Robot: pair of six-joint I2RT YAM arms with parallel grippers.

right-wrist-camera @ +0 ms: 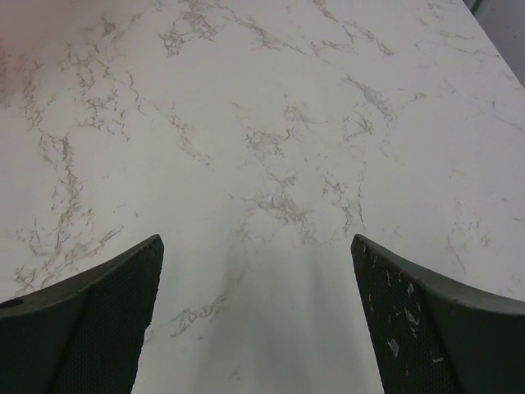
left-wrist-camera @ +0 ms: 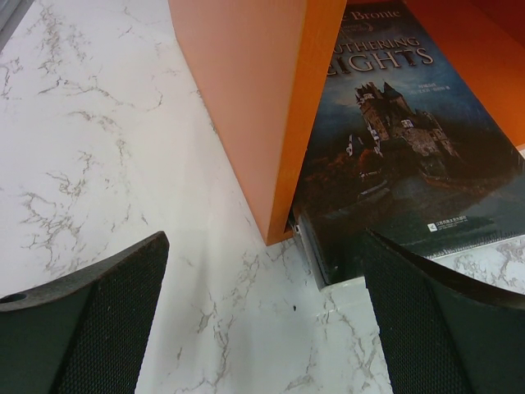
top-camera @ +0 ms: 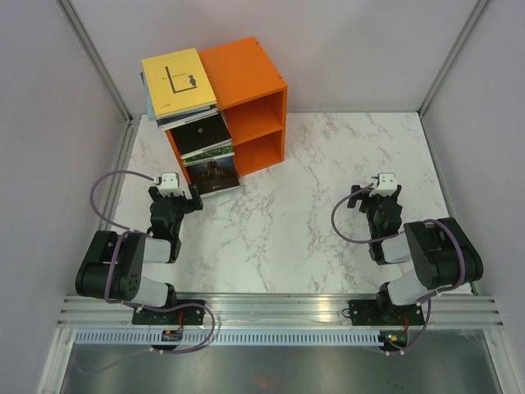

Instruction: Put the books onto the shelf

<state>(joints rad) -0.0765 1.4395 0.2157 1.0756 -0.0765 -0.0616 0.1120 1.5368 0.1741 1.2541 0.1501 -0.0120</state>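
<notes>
Top view only: the whole shelf (top-camera: 246,78) is seen at the back left of the table (top-camera: 328,222), with two open bays, one above the other. A yellow book (top-camera: 179,80) lies flat on a small stack of books (top-camera: 166,116) on the shelf top, overhanging its left edge. A black book (top-camera: 203,134) sticks out of the upper bay. A dark book (top-camera: 212,175) sticks out of the lower bay, over the table.

Left wrist view only: the dark book's (left-wrist-camera: 394,139) title is read as "Wuthering Heights", with a castle on a dark blue cover. It lies flat just beside the shelf's orange side wall (left-wrist-camera: 246,98). Page edges show under it; how many books are there cannot be told.

Right wrist view: only marble table (right-wrist-camera: 271,123) is seen between the fingers (right-wrist-camera: 82,320).

Left arm (top-camera: 123,263) is folded. The left gripper (top-camera: 182,195) is low, near the shelf's near corner and aimed at it, fingers (left-wrist-camera: 82,328) spread wide, nothing held. Right arm (top-camera: 435,254) is folded likewise. The right gripper (top-camera: 382,194) is over the table's right half, well apart from the shelf, jaws wide apart, nothing held.
</notes>
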